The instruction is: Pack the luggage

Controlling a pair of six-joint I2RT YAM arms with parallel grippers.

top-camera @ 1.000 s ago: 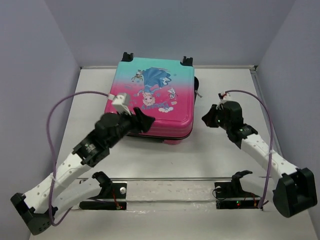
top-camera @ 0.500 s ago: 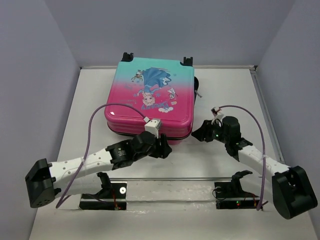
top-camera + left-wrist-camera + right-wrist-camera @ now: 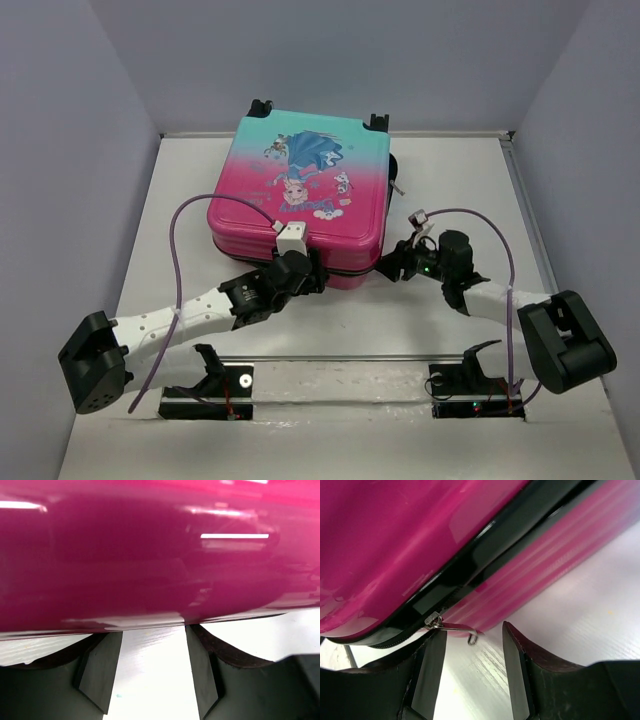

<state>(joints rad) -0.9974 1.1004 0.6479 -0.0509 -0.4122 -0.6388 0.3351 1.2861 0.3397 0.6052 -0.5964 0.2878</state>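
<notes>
Just ahead of both arms' fingers lies the luggage

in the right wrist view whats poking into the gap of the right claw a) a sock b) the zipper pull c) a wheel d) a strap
b, the thin metal zipper pull juts from the luggage seam into the gap of the open right claw.

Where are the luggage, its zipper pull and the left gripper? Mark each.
luggage (image 3: pixel 300 190), top external view, printed lid.
zipper pull (image 3: pixel 451 626), right wrist view, metal tab's middle.
left gripper (image 3: pixel 150 650), left wrist view, midway between fingertips.
</notes>
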